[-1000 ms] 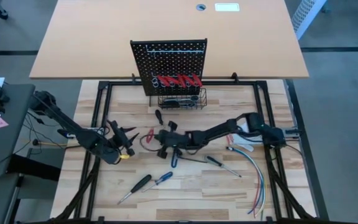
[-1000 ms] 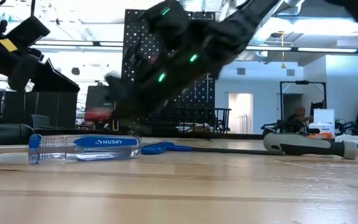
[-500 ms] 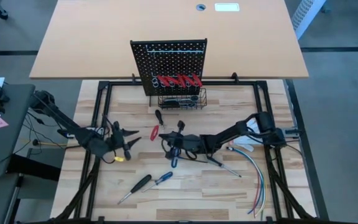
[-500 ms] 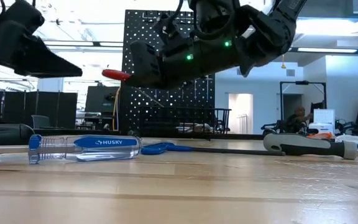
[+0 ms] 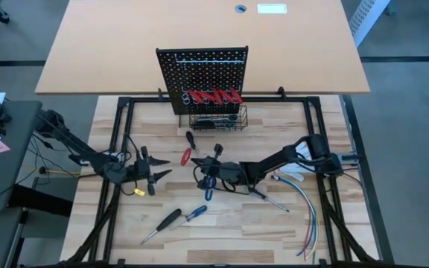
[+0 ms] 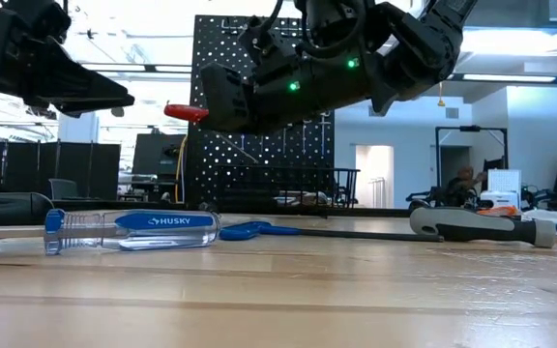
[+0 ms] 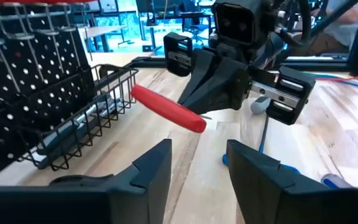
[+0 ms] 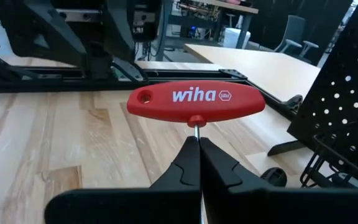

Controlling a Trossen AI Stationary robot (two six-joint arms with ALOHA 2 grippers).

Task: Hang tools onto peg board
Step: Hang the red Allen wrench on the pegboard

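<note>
Right gripper (image 8: pixel 194 146): fingers pressed together on the thin steel shaft of a red T-handle key (image 8: pixel 196 102), the handle lying crosswise just beyond the fingertips, marked "wiha". Held clear of the table (image 5: pixel 222 231); in the high view the gripper (image 5: pixel 199 167) sat near the table's middle with the red handle (image 5: pixel 185 158) at its tip.

Left gripper (image 5: pixel 157 170): fingers parted to a moderate gap, nothing between them, nothing touched. It faced the right gripper; the red handle (image 7: pixel 168 108) hung just ahead of its fingers (image 7: pixel 154 168), apart from them.

Peg board (image 5: pixel 203 71): upright, well beyond both grippers at the table's far side. Red T-handle keys (image 5: pixel 213 96) hung on it; a black wire basket (image 5: pixel 218 118) at its base held dark tools.

Loose on the table: a blue-handled tool (image 5: pixel 208 190) just under the right gripper; a black screwdriver (image 5: pixel 164 222) and a blue screwdriver (image 5: pixel 192 214) on the near side of both grippers; a small black-handled screwdriver (image 5: pixel 191 139) between the grippers and the basket; another screwdriver (image 5: pixel 268 199) beside the right arm. A bundle of coloured wires (image 5: pixel 307 212) lay further out past that arm.
</note>
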